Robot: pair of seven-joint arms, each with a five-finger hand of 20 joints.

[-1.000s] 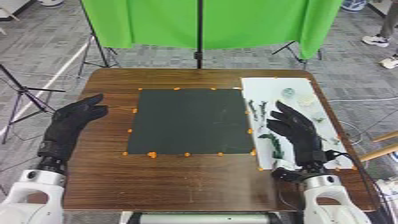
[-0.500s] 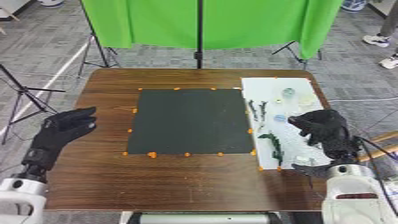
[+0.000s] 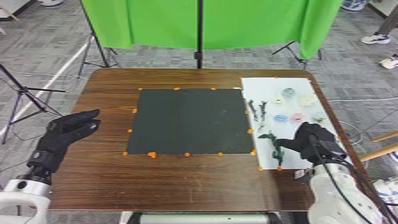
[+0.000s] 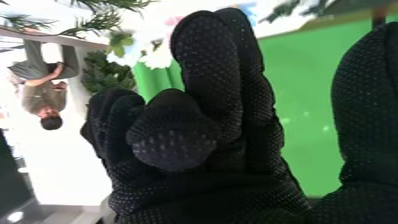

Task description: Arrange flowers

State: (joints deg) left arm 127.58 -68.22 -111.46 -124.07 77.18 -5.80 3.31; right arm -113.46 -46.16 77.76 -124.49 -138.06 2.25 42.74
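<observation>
The green leafy stem (image 3: 274,144) lies just beside the fingers of the right hand (image 3: 306,141), at the lower right of the frame; whether they touch it cannot be told. In the right wrist view its leaves show past the bent fingers, partly hidden by them. That hand is mostly closed, its fingers bent, with nothing seen held in them.

The stem is long and dark green, with dense, broad leaves. It lies on a white sheet (image 3: 266,85) along the right side of the counter (image 3: 187,185). Two thin dark sprigs (image 3: 263,107) lie farther up the sheet, near a blue flower (image 3: 281,118) and a pink flower (image 3: 297,117); a small yellow flower (image 3: 278,100) and a pale cream flower (image 3: 307,100) lie above those.

The left hand (image 3: 68,131) is over the counter's left side, its fingers relaxed and slightly bent. A dark mat (image 3: 191,120) lies between the hands.
</observation>
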